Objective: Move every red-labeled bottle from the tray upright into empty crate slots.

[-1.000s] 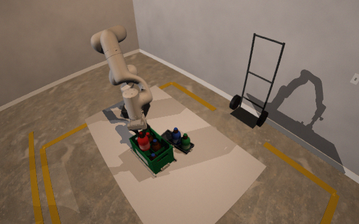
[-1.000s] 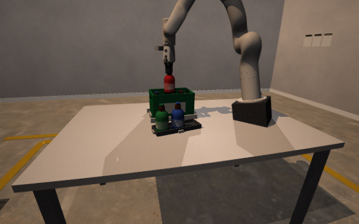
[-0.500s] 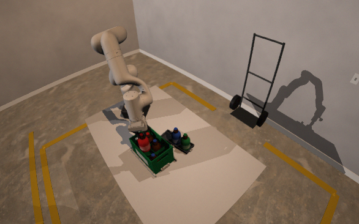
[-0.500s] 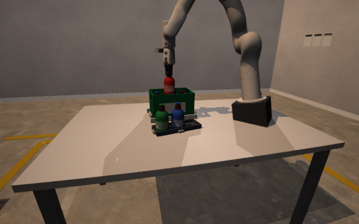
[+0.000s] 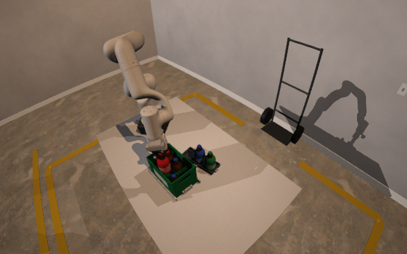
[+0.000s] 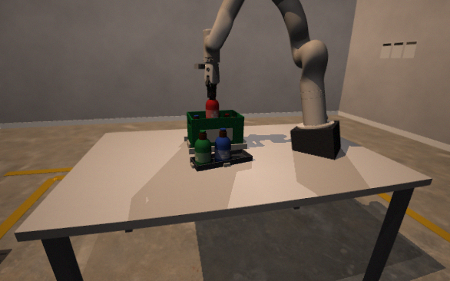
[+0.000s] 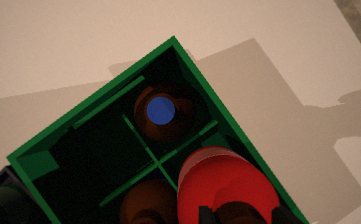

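Note:
My gripper [image 5: 160, 153] [image 6: 211, 94] [image 7: 243, 215] is shut on the neck of a red-labeled bottle [image 5: 163, 164] [image 6: 212, 108] [image 7: 221, 185]. The bottle is upright, its lower part inside a slot of the green crate [image 5: 186, 180] [image 6: 238, 130] [image 7: 91, 95], its shoulder above the rim; its base is hidden. In the crate stand a red-capped bottle [image 5: 168, 154] [image 6: 226, 115] and blue-capped brown bottles [image 5: 176, 163] [image 7: 160, 110]. The black tray [image 5: 189, 153] [image 6: 244, 157] holds a blue bottle [image 5: 200, 153] [image 6: 223, 147] and a green bottle [image 5: 210, 161] [image 6: 203, 150]. No red-labeled bottle shows on it.
The tray lies close beside the crate's long side. The crate's walls and green dividers [image 7: 156, 161] surround the held bottle's slot. The arm's dark base [image 6: 315, 142] stands on the table [image 6: 148, 173]. A hand truck [image 5: 294, 88] stands by the wall, away from the table.

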{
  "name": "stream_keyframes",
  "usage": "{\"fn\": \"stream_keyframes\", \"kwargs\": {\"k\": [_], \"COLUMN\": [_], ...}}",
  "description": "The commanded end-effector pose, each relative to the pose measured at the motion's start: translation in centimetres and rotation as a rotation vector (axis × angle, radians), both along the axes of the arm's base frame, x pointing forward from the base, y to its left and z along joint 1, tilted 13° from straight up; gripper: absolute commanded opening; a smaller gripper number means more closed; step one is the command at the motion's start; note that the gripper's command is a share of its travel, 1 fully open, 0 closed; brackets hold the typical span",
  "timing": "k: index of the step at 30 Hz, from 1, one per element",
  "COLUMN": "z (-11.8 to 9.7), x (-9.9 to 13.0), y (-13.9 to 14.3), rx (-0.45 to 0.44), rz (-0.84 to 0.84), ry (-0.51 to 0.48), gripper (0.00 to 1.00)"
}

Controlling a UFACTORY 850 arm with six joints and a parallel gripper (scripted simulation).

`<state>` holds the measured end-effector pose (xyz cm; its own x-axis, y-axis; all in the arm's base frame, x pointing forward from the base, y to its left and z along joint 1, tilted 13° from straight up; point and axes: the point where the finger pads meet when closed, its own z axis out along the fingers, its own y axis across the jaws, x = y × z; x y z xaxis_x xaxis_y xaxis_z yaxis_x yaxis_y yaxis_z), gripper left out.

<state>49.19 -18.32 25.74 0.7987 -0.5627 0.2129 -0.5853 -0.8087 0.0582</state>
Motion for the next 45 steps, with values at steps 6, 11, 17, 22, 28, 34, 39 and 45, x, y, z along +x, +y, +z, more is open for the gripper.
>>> {"fn": "stream_keyframes", "kwargs": {"k": [6,11,17,22,28,34,39,45], "z": [-0.7,-1.3,-2.1,-2.5,-3.2,-4.0,-4.3,-5.0], "x": [0.2,0.3,0.4,0.4,0.6,0.7,0.7,0.8], "y": [-0.2,-0.3,-0.4,-0.5,-0.6,-0.8,-0.8,-0.9], "rx": [-0.001,-0.001,-0.001,-0.001,-0.001,-0.001,-0.001,-0.001], "rz": [0.0,0.0,0.0,0.0,0.0,0.0,0.0,0.0], "ry": [-0.002,-0.002,-0.002,-0.002,-0.002,-0.002,-0.002,-0.002], "gripper": [0.0,0.0,0.0,0.0,0.0,0.0,0.0,0.0]}}
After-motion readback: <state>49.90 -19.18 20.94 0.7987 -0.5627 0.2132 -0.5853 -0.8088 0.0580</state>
